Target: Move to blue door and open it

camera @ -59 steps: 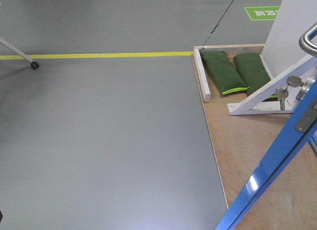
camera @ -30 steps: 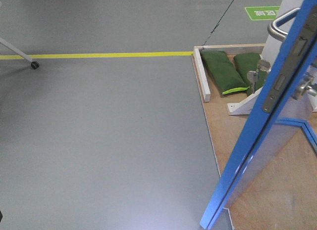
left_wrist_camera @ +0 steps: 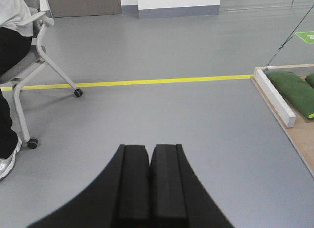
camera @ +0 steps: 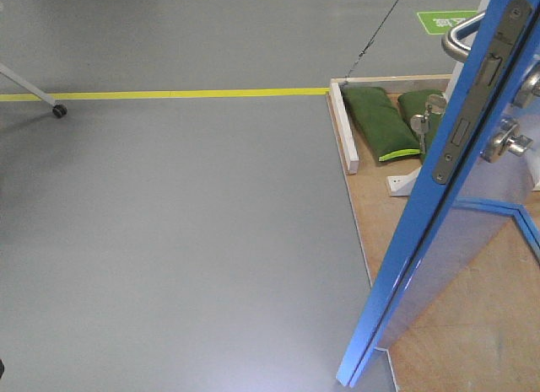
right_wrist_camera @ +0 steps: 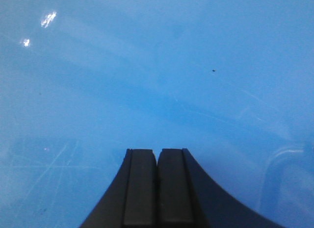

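**Blue door seen edge-on at the right, both grippers closed**

You are looking at a grey floor (camera: 169, 240) crossed by a yellow tape line (camera: 169, 93) on its far side. At the far left, the left wrist view shows a wheeled chair (left_wrist_camera: 34, 66) with a seated person (left_wrist_camera: 10, 22) on it. In the front view, only one chair leg and its caster (camera: 58, 111) are in frame.

Your left gripper (left_wrist_camera: 149, 148) hangs over bare floor with its jaws pressed together and nothing between them.

Further right, a plywood platform (camera: 472, 341) lies on the floor. It has a white wooden rail (camera: 343, 126) along its left side, and two green sandbags (camera: 380, 122) lie just beside the rail at the far end.

The blue door (camera: 405, 265) stands over this platform at the right of the front view, with its narrow edge turned towards the camera. Its bottom corner sits near the platform's left border. The metal edge plate (camera: 472, 97) runs along that edge. The silver lever handle (camera: 456, 38) sticks out on the left face, with keys (camera: 419, 122) hanging below it. A round lock knob (camera: 506, 141) shows on the right face.

Your right gripper (right_wrist_camera: 157, 152) is closed and empty. Glossy blue panel fills its whole wrist view, so it is close to the door, but you cannot tell whether it touches.
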Available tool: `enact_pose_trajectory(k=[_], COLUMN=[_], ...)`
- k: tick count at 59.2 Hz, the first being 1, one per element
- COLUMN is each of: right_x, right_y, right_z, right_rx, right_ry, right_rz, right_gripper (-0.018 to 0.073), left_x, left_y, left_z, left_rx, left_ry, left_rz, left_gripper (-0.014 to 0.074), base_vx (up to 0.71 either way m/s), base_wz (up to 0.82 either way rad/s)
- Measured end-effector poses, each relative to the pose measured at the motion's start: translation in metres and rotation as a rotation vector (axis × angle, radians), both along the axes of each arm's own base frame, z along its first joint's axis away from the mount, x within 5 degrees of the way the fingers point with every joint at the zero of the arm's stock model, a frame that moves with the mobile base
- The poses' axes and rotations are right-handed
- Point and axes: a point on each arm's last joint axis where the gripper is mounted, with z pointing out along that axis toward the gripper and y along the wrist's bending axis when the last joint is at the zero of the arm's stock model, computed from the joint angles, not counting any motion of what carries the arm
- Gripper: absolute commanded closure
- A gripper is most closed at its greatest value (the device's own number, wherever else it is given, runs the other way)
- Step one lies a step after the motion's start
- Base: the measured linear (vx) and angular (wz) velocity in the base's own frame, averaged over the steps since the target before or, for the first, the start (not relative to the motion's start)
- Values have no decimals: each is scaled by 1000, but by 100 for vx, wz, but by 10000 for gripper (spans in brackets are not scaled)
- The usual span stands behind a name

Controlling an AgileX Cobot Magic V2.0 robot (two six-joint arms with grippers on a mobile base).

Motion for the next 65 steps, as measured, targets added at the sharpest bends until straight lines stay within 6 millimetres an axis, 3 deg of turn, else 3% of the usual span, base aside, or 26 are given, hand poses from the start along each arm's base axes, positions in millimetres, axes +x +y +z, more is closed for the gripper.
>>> enact_pose_trajectory(k=[65], right_x=[-3], right_y=[-1], right_z=[1], right_rx=[-19], right_ry=[2], right_rz=[-6], right_gripper=[564], left_x=[0], left_y=[0], left_z=[0], left_rx=[0], left_ry=[0], left_rz=[0], left_gripper=[526], base_vx=[3], base_wz=[7])
